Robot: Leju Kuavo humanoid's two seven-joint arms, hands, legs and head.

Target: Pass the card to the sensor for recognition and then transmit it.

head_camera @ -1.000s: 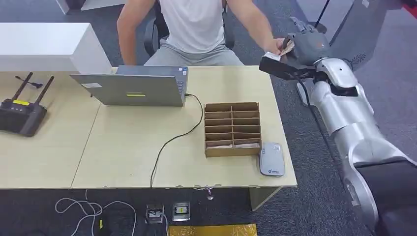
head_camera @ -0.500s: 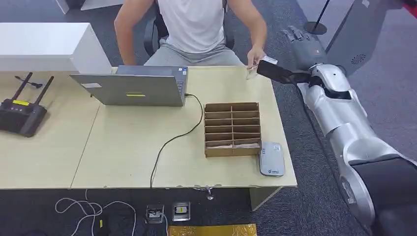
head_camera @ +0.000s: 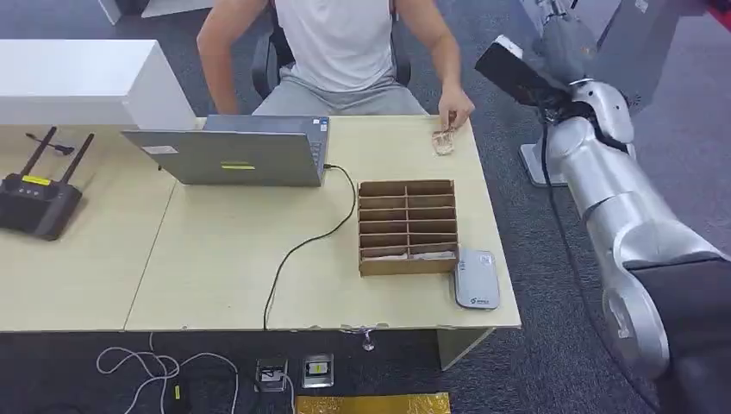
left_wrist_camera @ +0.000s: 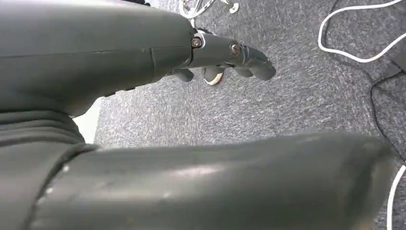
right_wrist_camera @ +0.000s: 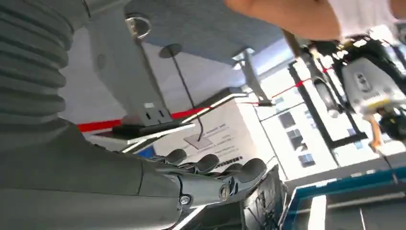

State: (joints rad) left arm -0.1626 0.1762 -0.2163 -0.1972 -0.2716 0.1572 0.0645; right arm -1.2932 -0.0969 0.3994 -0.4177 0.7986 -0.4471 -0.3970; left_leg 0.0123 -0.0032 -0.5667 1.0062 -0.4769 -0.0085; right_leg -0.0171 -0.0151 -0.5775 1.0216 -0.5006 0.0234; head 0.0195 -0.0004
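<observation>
The card [head_camera: 443, 142] lies on the tabletop [head_camera: 224, 259] under the person's hand [head_camera: 454, 110], so the handover looks done, while the right robot hand [right_wrist_camera: 210, 179], raised clear, seems empty with fingers loosely apart.

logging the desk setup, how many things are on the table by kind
laptop: 1
router with two antennas: 1
cardboard sorting box: 1
card reader: 1
card, under the person's hand: 1
black cable: 1
white box: 1
total: at least 7
</observation>
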